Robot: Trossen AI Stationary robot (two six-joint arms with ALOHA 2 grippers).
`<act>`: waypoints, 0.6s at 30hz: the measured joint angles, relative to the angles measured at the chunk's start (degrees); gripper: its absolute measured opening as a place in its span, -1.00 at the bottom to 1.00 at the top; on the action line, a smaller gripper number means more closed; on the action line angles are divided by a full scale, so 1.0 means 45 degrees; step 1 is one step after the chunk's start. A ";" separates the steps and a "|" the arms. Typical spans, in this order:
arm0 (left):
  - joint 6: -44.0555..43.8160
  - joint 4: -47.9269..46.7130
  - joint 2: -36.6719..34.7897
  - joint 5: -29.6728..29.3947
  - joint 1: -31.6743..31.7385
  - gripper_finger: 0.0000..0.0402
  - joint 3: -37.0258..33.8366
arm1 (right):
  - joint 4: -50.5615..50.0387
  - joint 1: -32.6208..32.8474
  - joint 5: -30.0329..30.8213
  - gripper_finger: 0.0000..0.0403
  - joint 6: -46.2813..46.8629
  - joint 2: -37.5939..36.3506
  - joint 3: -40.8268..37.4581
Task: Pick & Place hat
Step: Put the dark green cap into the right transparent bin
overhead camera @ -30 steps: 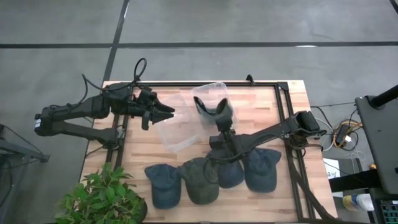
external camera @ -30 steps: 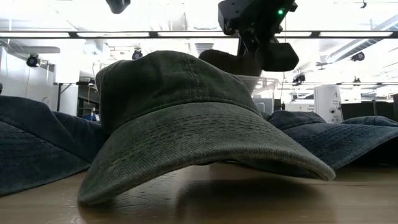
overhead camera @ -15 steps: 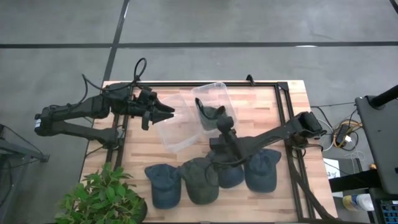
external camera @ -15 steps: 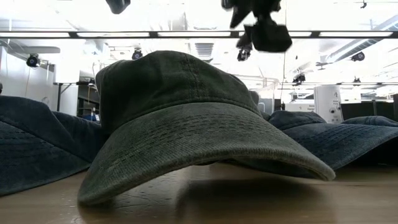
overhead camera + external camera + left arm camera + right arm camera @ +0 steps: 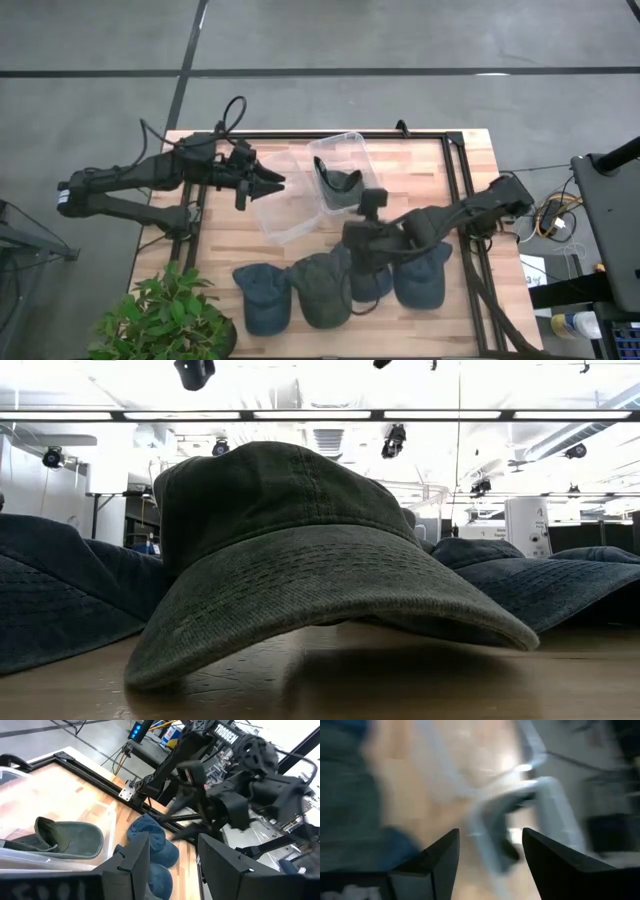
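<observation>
A dark green hat point(image 5: 341, 186) lies inside the clear bin point(image 5: 342, 150) at the table's far middle; the left wrist view shows the same hat point(image 5: 67, 838), resting on the bin floor. My right gripper point(image 5: 370, 205) hovers open just near of that bin, with nothing between its fingers point(image 5: 490, 850). At the left edge of a second, tilted clear bin point(image 5: 285, 210), my left gripper point(image 5: 272, 182) stands open and empty, as its wrist view point(image 5: 170, 865) shows.
A row of hats lies along the near edge: blue point(image 5: 265, 296), green point(image 5: 322, 290), blue point(image 5: 371, 281), blue point(image 5: 420, 272). The green one point(image 5: 280, 560) fills the low view. A black frame point(image 5: 455, 170) borders the table. A potted plant point(image 5: 165, 320) stands at the near left corner.
My right gripper has let go of the dark green hat, which has dropped into the far clear bin and lies there. The gripper has then risen, leaving the low view's top, and drawn back a little toward the near edge.
</observation>
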 joint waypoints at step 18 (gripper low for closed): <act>0.0219 -0.0001 0.0257 -0.0158 -0.0005 -0.20 0.0000 | 0.2506 0.2668 -0.2778 0.02 0.1085 0.1230 -0.0141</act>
